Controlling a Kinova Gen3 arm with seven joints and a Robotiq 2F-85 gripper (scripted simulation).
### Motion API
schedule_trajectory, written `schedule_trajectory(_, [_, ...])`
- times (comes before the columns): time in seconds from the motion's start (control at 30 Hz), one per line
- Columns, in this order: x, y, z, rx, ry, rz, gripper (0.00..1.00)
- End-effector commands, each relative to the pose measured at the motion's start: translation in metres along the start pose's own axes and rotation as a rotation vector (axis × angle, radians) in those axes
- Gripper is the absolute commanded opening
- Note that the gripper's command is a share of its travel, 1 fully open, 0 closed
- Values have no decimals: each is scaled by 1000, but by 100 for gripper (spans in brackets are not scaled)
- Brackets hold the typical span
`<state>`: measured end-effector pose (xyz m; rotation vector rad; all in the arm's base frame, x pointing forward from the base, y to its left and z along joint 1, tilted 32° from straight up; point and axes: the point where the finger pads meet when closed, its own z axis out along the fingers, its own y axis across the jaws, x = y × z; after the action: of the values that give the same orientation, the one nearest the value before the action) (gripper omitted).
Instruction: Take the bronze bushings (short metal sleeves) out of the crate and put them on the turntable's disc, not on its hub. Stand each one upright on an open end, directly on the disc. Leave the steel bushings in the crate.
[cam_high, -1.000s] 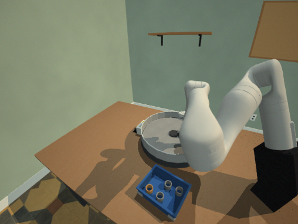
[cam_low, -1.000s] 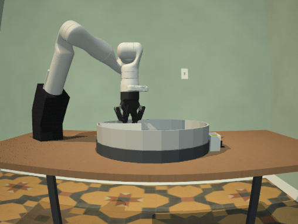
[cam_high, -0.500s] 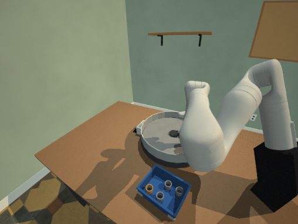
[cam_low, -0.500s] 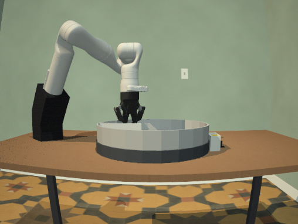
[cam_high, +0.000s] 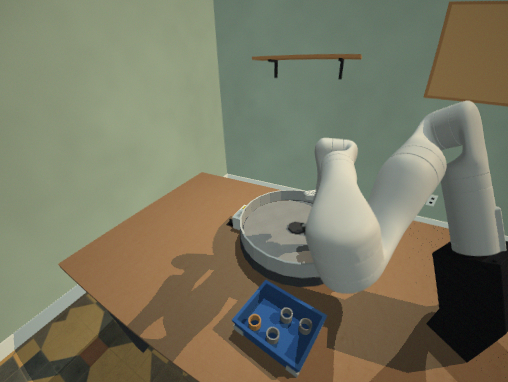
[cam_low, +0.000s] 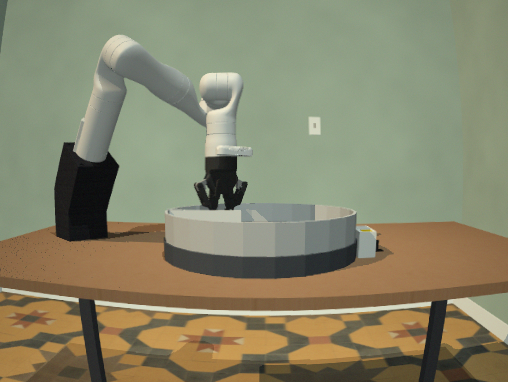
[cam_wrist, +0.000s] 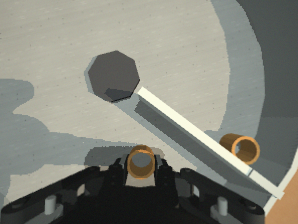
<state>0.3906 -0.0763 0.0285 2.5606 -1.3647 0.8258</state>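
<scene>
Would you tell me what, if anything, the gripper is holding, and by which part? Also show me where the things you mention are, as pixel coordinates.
The gripper (cam_low: 219, 207) (cam_wrist: 141, 162) holds a bronze bushing (cam_wrist: 141, 174), its fingers closed on opposite sides of the outer wall.

A brown table (cam_high: 165, 235) (cam_low: 430, 255) (cam_wrist: 289, 212) is used as the support, and it is carried by dark legs (cam_low: 91, 335). By its flat top a round turntable (cam_high: 280, 266) (cam_low: 260, 237) (cam_wrist: 175, 40) with a dark lower band is borne. A blue crate (cam_high: 267, 352) is placed near the turntable, apart from it. The black pedestal (cam_high: 467, 300) (cam_low: 85, 200) is set well apart from the crate. Beside the turntable's wall a small pale box (cam_high: 238, 218) (cam_low: 366, 242) is seen; it is supported by the table.
</scene>
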Motion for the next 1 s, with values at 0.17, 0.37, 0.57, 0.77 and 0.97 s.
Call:
schedule_trajectory(0.17, [1, 1, 0, 1, 5, 13, 0])
schedule_trajectory(0.37, [1, 1, 0, 1, 5, 13, 0])
schedule_trajectory(0.57, [1, 1, 0, 1, 5, 13, 40])
schedule_trajectory(0.77, [1, 1, 0, 1, 5, 13, 40])
schedule_trajectory(0.97, [1, 1, 0, 1, 5, 13, 40])
